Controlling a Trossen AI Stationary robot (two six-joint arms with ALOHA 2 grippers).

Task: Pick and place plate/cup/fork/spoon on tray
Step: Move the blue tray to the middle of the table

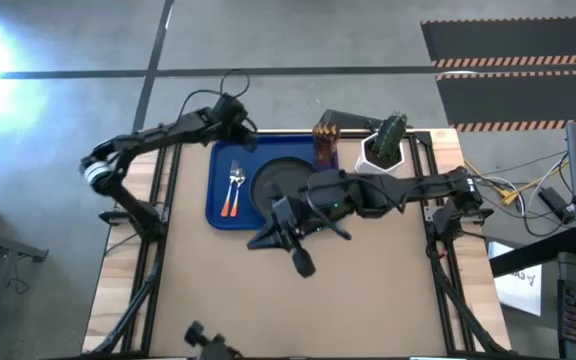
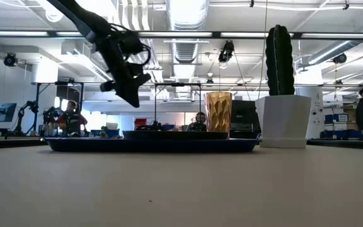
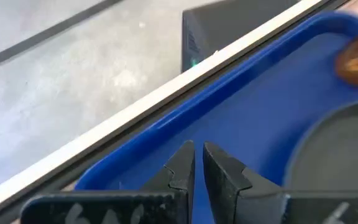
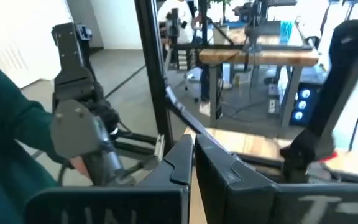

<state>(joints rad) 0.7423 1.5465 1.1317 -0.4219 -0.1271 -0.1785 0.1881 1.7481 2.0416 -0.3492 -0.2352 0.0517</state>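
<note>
Everything you were asked to move sat on the blue tray (image 1: 218, 215): the black plate (image 1: 273, 180) in the middle, the fork (image 1: 234, 186) and the spoon (image 1: 228, 196) side by side near the left end, and the amber cup (image 1: 327, 146) at the far edge beside the plate. Your left gripper (image 1: 249, 141) hung above the tray's far left corner with its fingers (image 3: 179, 167) pinched together and nothing in them. Your right gripper (image 1: 303, 262) hung out over the bare table just in front of the tray, fingers (image 4: 180, 163) clenched tight too, and empty. The job looked done to me, so the danger was in pulling back. If you dropped the left arm or swung it low, it could bump the tray's rim and push the tray, and the cup could tip. The right arm stretched right over the plate, so if you pulled it back too low it could knock the plate, or hit the cup, or the white pot with the cactus (image 1: 387, 146) standing just past the tray's right end. Lift first, then go back. The table (image 1: 368, 300) was pale wood, flat and smooth, with black frame bars along its sides. Around it was a gray concrete floor with striped mats, and beyond it a big bright workroom with desks, screens and some people (image 2: 71, 116) sitting far off.
</note>
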